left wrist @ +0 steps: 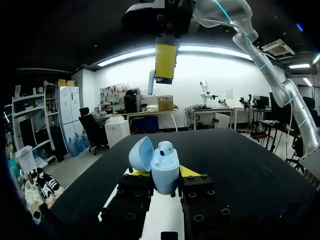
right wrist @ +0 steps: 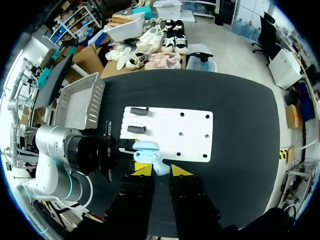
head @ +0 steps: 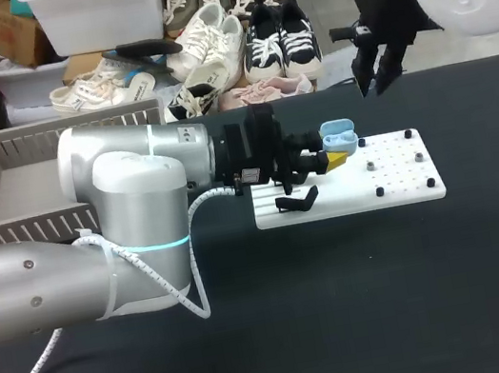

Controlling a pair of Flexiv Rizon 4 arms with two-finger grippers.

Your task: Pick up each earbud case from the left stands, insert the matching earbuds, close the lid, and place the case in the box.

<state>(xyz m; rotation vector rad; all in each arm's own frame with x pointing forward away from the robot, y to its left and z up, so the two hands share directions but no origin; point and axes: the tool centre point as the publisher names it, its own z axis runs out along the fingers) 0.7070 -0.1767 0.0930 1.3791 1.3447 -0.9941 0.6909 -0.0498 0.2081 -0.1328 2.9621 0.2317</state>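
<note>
A light blue earbud case with its lid up is held over the white board by my left gripper, which is shut on it. In the left wrist view the case sits between the yellow tips with one earbud seated in it. My right gripper hangs well above the case, shut on a pale blue earbud. From the right wrist view, the right gripper looks straight down on the case. In the head view the right gripper shows at the back right.
Black stands sit on the left part of the white board; two stands show without cases. A grey slatted basket stands at the table's left, behind my left arm. Small black pegs dot the board's right half.
</note>
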